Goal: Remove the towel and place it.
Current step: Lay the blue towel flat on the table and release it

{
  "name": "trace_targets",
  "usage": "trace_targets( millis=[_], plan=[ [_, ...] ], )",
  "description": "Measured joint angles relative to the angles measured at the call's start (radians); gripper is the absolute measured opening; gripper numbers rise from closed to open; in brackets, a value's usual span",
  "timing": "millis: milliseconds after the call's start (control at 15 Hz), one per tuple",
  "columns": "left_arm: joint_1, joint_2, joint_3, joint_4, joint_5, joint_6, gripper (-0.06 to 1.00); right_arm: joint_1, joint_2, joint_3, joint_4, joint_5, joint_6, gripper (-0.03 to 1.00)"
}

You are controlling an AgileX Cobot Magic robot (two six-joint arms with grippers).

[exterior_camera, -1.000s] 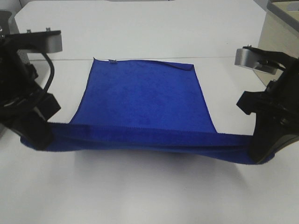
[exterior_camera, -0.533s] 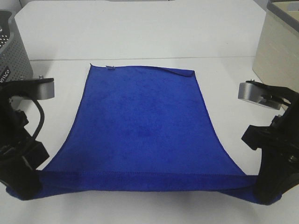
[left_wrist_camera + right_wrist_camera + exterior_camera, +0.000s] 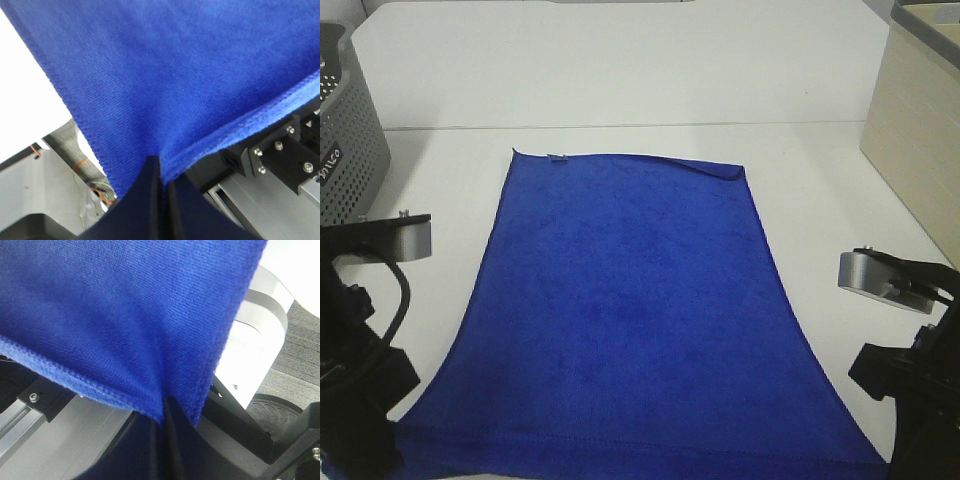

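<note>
The royal-blue towel (image 3: 630, 310) lies stretched lengthwise over the white table (image 3: 620, 80), with its small tag (image 3: 557, 157) at the far left corner. The far right corner is slightly folded over. My left gripper (image 3: 390, 445) is shut on the near left corner, and my right gripper (image 3: 895, 462) is shut on the near right corner. In the left wrist view the black fingers (image 3: 150, 190) pinch the blue towel (image 3: 175, 75) where its hem bunches. The right wrist view shows the same pinch (image 3: 167, 412) on the towel (image 3: 115, 305). The near hem runs taut between both grippers.
A grey perforated basket (image 3: 345, 140) stands at the left edge of the table. A beige box (image 3: 920, 130) stands at the right edge. Bare white table lies beyond the towel's far edge and along both of its sides.
Both grippers have drawn the near hem towards the front of the table. The fold near the front has opened out and the towel now lies longer and flatter.
</note>
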Motion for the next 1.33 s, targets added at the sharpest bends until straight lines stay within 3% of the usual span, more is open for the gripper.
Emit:
trace_targets(
  millis=[333,800,1333],
  plan=[
    [-0.001,0.008,0.036,-0.019,-0.001,0.0,0.0,0.0,0.071,0.002,0.003,0.0,-0.015,0.0],
    [-0.001,0.252,0.036,-0.035,-0.005,0.086,0.0,0.0,0.261,0.001,0.011,-0.002,-0.064,0.0],
    [-0.003,0.488,-0.105,-0.02,0.017,0.141,0.0,0.0,0.417,0.002,-0.01,-0.005,-0.115,0.0]
  ],
)
